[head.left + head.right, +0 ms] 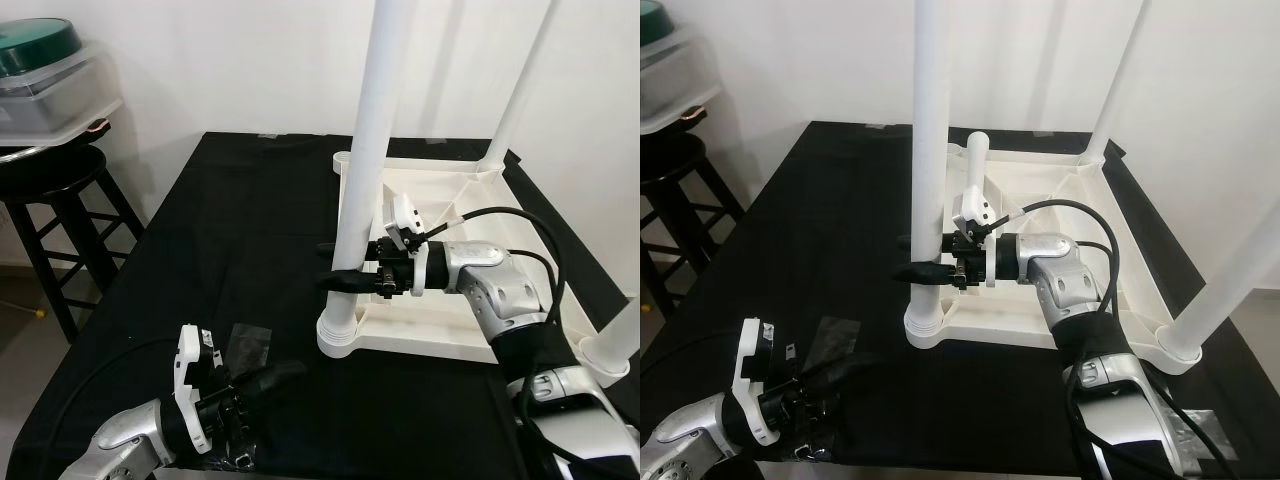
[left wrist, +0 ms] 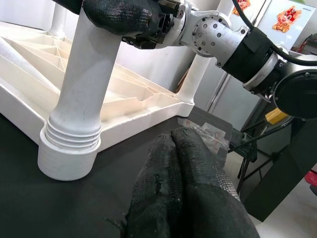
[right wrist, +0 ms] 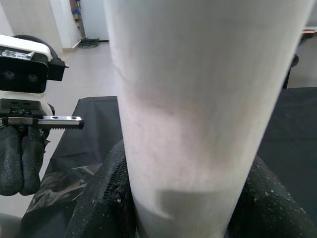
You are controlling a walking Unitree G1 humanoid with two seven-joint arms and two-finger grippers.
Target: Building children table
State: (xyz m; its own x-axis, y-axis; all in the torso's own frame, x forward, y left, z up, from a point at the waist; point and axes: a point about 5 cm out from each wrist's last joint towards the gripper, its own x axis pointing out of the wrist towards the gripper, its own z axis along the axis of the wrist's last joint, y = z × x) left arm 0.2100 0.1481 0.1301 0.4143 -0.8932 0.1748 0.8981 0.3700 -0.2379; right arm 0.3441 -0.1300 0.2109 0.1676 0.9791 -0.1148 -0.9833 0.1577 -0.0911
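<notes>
A white plastic children's table [image 1: 432, 340] lies upside down on the black-covered work table. Its white legs stand upward. My right gripper [image 1: 338, 268] is shut on the near-left leg [image 1: 365, 150], a little above its threaded socket [image 1: 342, 338]; the leg [image 3: 198, 99] sits between the black fingers [image 3: 104, 198]. My left gripper [image 1: 275, 378] hovers low over the black cloth in front of that corner, shut with nothing in it; its fingertips [image 2: 183, 163] press together. Two more legs rise at the far right [image 1: 520, 90] and the near right [image 1: 1230, 280].
Clear tape is stuck on the cloth near the left gripper. A black stool [image 1: 55, 190] with a plastic bin [image 1: 45, 80] stands at the left, beyond the table's edge. A white wall is behind. Open black cloth [image 1: 220, 220] spreads to the left.
</notes>
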